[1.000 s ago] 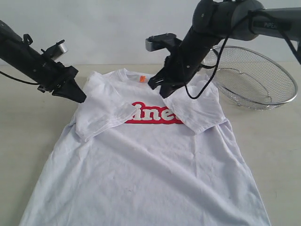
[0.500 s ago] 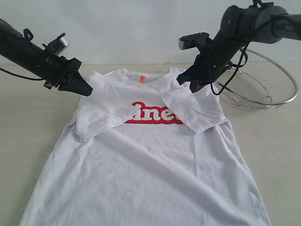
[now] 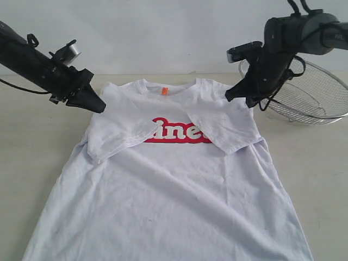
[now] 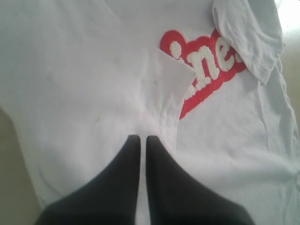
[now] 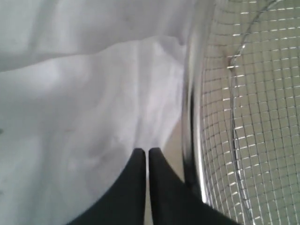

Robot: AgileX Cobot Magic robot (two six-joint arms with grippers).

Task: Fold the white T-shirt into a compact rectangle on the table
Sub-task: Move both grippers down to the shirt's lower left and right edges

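Seeing the orange tag [image 3: 165, 91] of the white T-shirt [image 3: 163, 190] needs exterior view

Your left arm [image 3: 32, 62] enters from the left edge of the exterior view and slants down toward the middle. The left tool [image 3: 99, 107] at its end is a dark point aimed down and inward. In the left wrist view you see its two black fingers [image 4: 117, 178] lying side by side, closed, with only a thin slit between them. Your right arm [image 3: 304, 24] enters from the upper right corner and bends at the wrist. It points the right tool [image 3: 239, 99] downward and toward the left. Its fingers [image 5: 164, 187] are likewise pressed together, tips level.
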